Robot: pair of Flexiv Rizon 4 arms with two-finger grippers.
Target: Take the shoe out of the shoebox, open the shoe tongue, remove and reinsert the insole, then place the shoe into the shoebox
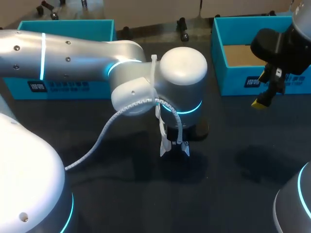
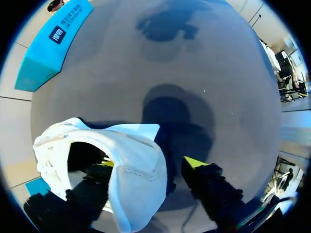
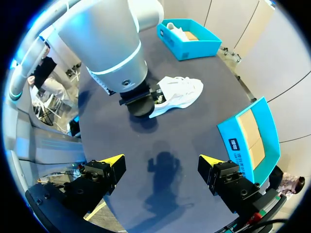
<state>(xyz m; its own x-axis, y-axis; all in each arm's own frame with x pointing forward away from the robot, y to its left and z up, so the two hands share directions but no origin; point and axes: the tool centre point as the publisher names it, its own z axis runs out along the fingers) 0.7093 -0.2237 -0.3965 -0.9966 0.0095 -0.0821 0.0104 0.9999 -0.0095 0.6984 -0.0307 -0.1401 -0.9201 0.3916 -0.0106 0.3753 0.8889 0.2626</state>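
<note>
While well inside table (image 1: 121, 194) edges, shoe (image 3: 177, 92).

left arm (image 1: 73, 58): silver-white shell, cyan light rings | white corrugated cable (image 1: 103, 133) | fingers (image 3: 211, 160): black, yellow tips

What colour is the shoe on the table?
The fabric shoe is white; right wrist view shows it best.

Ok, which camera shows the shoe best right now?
Right wrist view: the whole white shoe shows there, lying beside the left arm. The left wrist view shows only its opening, close up. In the head view the left arm hides nearly all of it.
</note>
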